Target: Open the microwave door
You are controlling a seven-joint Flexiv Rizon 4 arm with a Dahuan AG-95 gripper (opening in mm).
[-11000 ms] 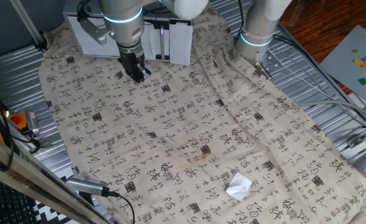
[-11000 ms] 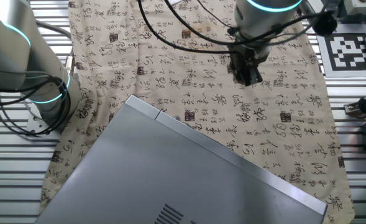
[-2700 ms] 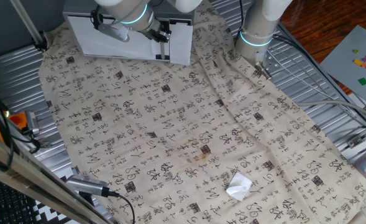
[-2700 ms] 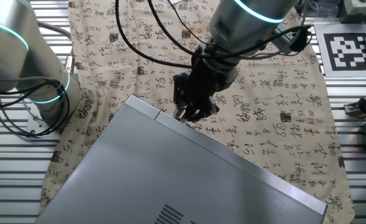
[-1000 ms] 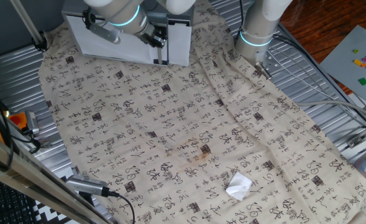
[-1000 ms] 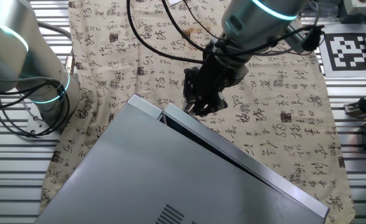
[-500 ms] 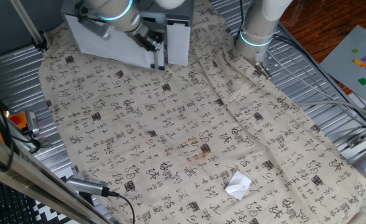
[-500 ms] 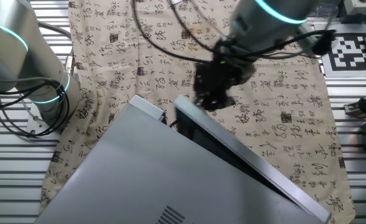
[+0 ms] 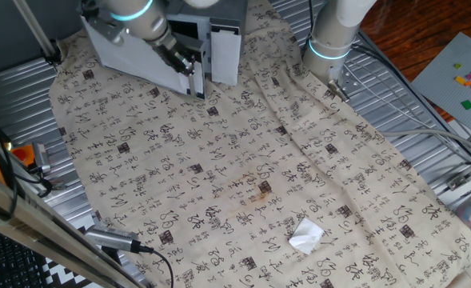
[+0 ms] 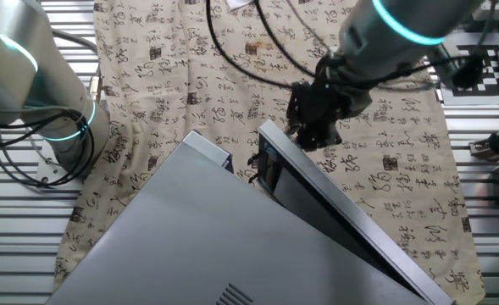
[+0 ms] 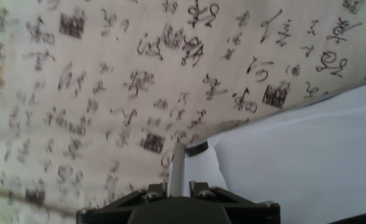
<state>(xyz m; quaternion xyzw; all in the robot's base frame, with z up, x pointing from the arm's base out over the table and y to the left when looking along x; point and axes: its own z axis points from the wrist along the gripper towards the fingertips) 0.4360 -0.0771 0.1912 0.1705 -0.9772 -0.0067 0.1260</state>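
Observation:
The microwave stands at the table's far left corner in one fixed view, its narrow white control panel facing the cloth. The microwave door is swung partly open, with a dark gap behind it. My gripper is shut on the door's handle, also seen in the other fixed view. In the hand view the thin grey door handle runs up between my fingers, with the pale door face to the right.
A second robot arm's base stands right of the microwave beside the patterned cloth. A crumpled white paper lies near the front. A grey brick baseplate sits off the cloth at the right.
The door has swung further out from the box, widening the dark gap. My gripper has moved with the door's handle, away from the control panel.

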